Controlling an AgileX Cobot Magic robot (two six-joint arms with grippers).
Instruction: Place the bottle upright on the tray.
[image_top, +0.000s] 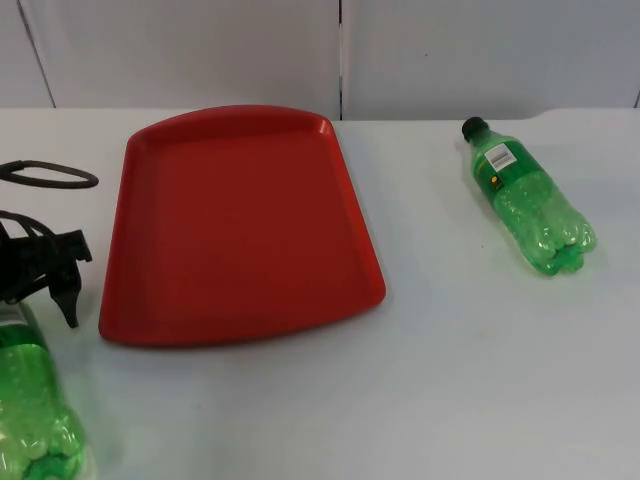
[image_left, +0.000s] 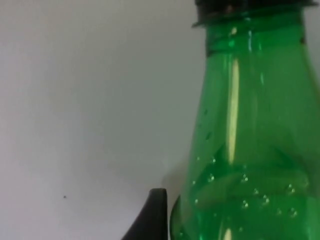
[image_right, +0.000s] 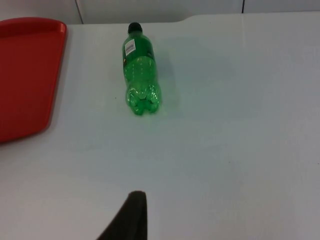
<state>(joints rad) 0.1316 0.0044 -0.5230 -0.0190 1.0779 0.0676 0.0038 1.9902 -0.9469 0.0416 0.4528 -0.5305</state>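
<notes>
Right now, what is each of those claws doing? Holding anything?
Left gripper: down at the green bottle lying left of the red tray; a grasp cannot be told.
Right gripper: above the table, holding nothing; open.

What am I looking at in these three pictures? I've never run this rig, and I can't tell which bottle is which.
It is a two-armed robot at a white table. The top view looks down on a red tray, bare. A green bottle lies on its side to the tray's right. The left gripper sits at a second green bottle left of the tray; its wrist camera sees that bottle's neck close up. Whether it is gripped is unclear. The right wrist camera looks at the lying bottle; that arm waits.
</notes>
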